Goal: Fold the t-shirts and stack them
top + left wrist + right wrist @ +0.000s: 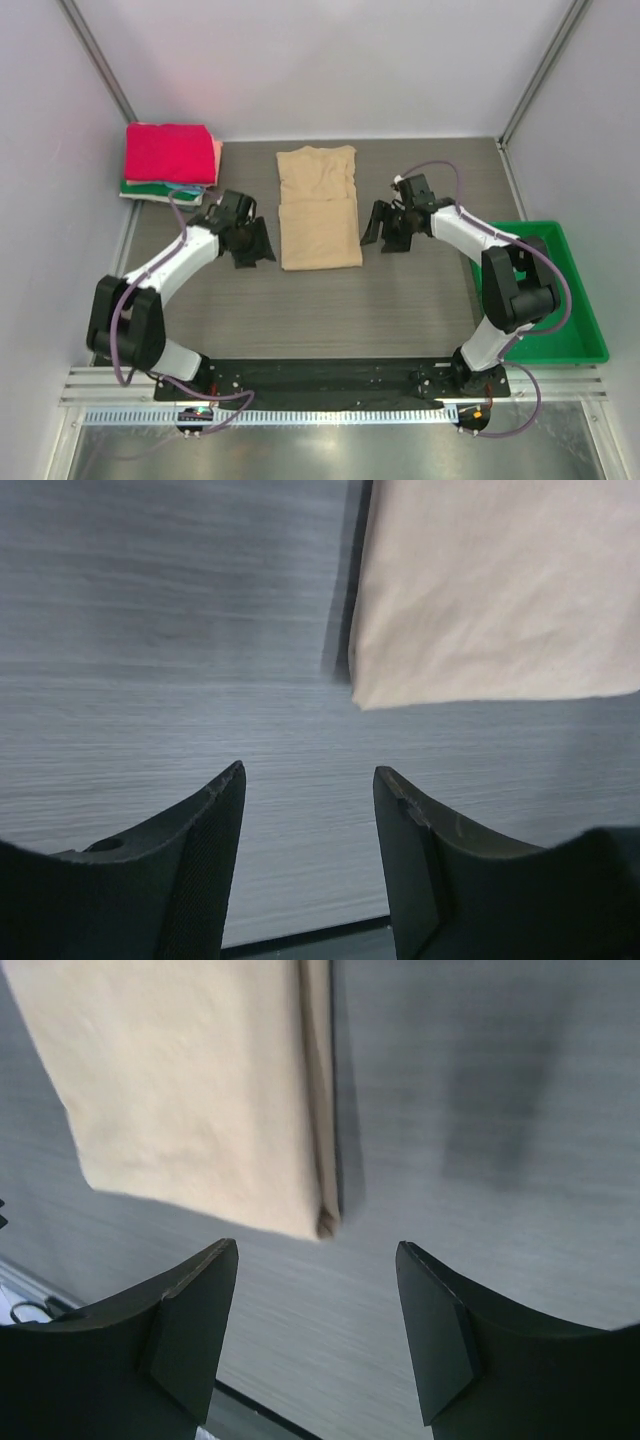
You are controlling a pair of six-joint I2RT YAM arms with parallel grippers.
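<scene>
Top external view: left gripper [250, 243], fingers spread wide and holding nothing, stood just beside the left side of the tan t-shirt [318, 208]. The right gripper [382, 228], likewise spread and empty, stood beside its right side. Neither touched the cloth. The tan t-shirt lay folded lengthwise mid-bench, nearer the far edge. At the far-left corner sat a stack of folded t-shirts [170, 160], pink-red uppermost. Grey wood-grain bench [330, 310]; green tray [570, 330] along the right edge; pale walls [320, 60].

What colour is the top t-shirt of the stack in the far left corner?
The top t-shirt is bright pink-red, seen best in the top external view.
</scene>
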